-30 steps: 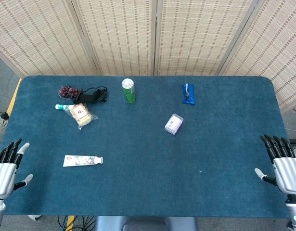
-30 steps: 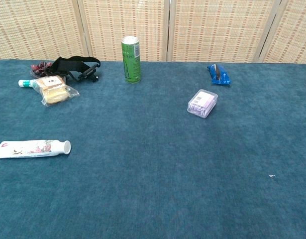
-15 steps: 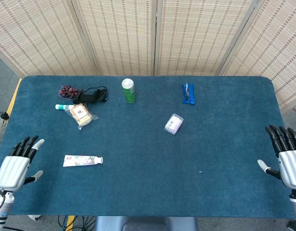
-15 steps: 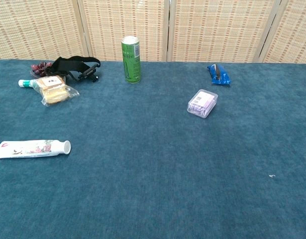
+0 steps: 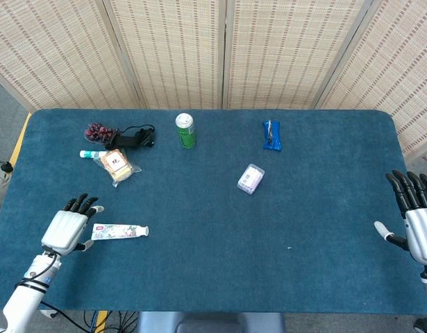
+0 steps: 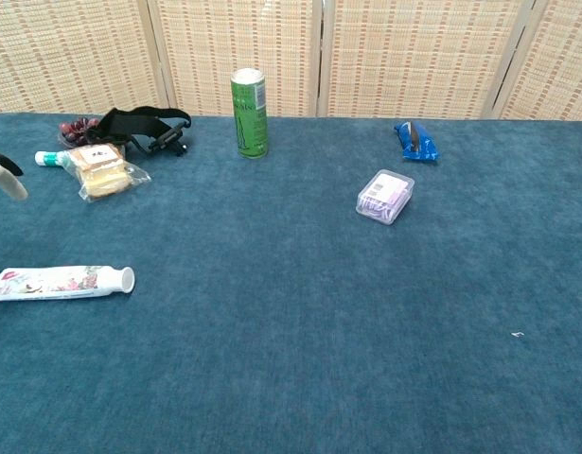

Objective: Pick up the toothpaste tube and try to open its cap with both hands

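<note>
Left hand (image 5: 66,229): hovering low over the near-left of the table (image 5: 213,277), fingers spread, holding nothing; its thumb side is sitting just beside the flat tail of the tube. It is not touching the tube.

Toothpaste tube (image 5: 119,232): lying flat on the near-left of the cloth, cap (image 6: 128,278) pointing toward the table's middle, not yet lifted.

Far-left cluster: a dark grape bunch (image 5: 97,130), a black strap (image 5: 135,137), a small white-and-green bottle (image 5: 92,154) and a bagged snack (image 5: 117,165) are lying close together, well apart from the tube.

Green can (image 5: 185,130): standing upright at the far middle.

Clear plastic box (image 5: 250,178) and blue wrapper (image 5: 271,134): lying right of centre.

Right hand (image 5: 416,222): waiting off the table's right edge, fingers extended and apart, empty.

Step in hand, as judged: the reach for the tube. The next move is calling for the left hand to settle over the tube's body and close around it, leaving the cap end free for the right hand.
</note>
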